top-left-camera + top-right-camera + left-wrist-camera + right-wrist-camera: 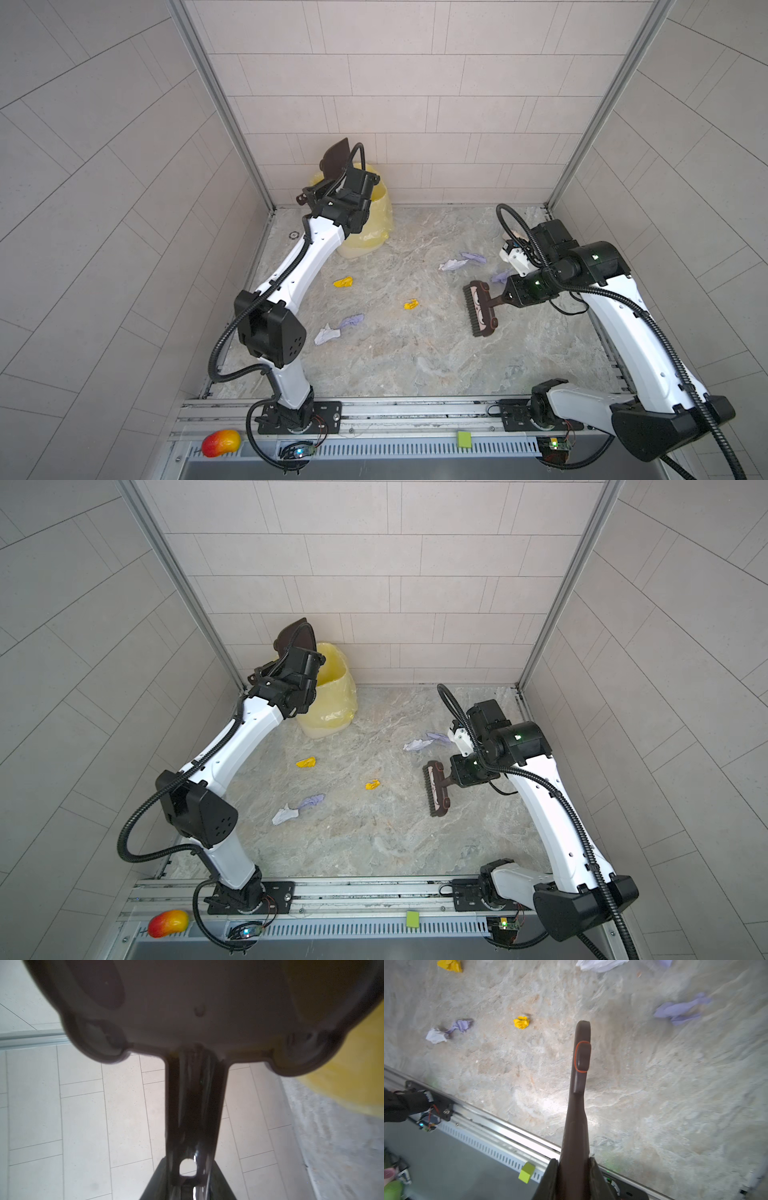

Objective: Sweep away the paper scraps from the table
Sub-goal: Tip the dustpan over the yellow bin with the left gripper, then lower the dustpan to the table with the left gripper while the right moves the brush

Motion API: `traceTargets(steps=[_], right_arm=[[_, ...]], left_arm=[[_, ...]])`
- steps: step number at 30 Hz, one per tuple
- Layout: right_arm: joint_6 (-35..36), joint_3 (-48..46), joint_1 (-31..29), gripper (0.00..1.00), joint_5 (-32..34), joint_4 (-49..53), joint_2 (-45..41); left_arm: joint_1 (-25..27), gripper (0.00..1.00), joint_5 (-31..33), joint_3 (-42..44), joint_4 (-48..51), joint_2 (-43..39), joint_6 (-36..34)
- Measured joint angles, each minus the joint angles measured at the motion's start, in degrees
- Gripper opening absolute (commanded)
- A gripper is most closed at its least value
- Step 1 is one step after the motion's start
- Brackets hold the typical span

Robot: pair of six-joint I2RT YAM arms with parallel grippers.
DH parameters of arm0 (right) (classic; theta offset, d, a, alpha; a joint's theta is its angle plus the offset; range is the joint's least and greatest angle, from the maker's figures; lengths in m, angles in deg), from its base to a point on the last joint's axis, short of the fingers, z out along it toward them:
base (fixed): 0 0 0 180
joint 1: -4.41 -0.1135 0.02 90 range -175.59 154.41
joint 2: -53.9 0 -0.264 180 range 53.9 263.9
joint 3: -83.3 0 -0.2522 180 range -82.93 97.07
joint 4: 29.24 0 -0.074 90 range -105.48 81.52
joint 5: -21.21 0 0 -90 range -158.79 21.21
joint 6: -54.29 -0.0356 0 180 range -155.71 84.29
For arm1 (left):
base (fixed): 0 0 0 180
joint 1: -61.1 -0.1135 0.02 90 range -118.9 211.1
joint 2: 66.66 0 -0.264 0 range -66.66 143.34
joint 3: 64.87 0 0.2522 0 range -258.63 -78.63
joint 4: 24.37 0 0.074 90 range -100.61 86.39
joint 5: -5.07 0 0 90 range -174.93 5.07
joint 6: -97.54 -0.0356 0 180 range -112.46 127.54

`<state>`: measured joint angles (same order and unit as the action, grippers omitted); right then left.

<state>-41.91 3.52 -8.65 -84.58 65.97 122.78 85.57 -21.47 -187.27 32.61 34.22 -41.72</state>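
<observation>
Room: pale tiled walls point(415, 104) close in three sides in both top views.
Table: the marble-veined table point(415, 365) fills the middle of the frame, with metal rails along its edges.
Paper scraps: the paper scraps point(343, 282) lie loose on the table, spread from left of centre to right of centre.
Scrap positions: a yellow bit point(343, 282) lies left of centre and a second yellow bit point(411, 304) near the centre. A white-and-lilac pair point(338, 328) lies at lower left, and a lilac-and-white cluster point(461, 262) at upper right.
Nearest scrap: a lone lilac bit point(501, 276) sits just beside the top of the brush head.
Brush: the brown brush point(481, 307) is right of centre with its bristles facing left. I cannot tell whether they touch the table.
Right gripper: the right gripper point(573, 1165) is clenched on the brush handle.
Left gripper: the left gripper point(188, 1169) clamps the handle of a dark dustpan point(336, 160), raised at upper left.
Bag: a yellow bag point(374, 224) stands in the far-left corner of the table, under the dustpan.
Front rail: a mango-shaped toy point(221, 443) sits at lower left and a green square point(464, 439) at lower centre-right. Both are off the table.
</observation>
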Motion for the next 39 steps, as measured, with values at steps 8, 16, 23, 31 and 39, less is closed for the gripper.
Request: traceTargets(steps=[8, 16, 23, 31, 39], right_arm=[[3.4, 3.2, 0.0, 0.0, 20.3, -2.5, 1.7], [8.3, 0.9, 0.0, 0.0, 32.5, -9.4, 6.5], [13.1, -0.5, 0.0, 0.0, 35.5, -13.2, 12.3], [16.3, -0.7, -1.0, 0.0, 35.5, -13.5, 19.3], [17.3, -1.0, -5.9, 0.0, 35.3, -11.8, 20.4]], left_arm=[[10.8, 0.0, -11.9, -8.2, 15.4, -1.3, 20.7], [16.7, 0.0, -27.6, -0.8, 22.0, -1.4, 36.9], [21.0, 0.0, -41.0, 7.9, 23.8, -1.4, 46.3], [25.5, 0.0, -47.9, 21.3, 24.2, -4.1, 52.0], [26.7, 0.0, -51.5, 28.2, 24.9, -10.2, 54.6]])
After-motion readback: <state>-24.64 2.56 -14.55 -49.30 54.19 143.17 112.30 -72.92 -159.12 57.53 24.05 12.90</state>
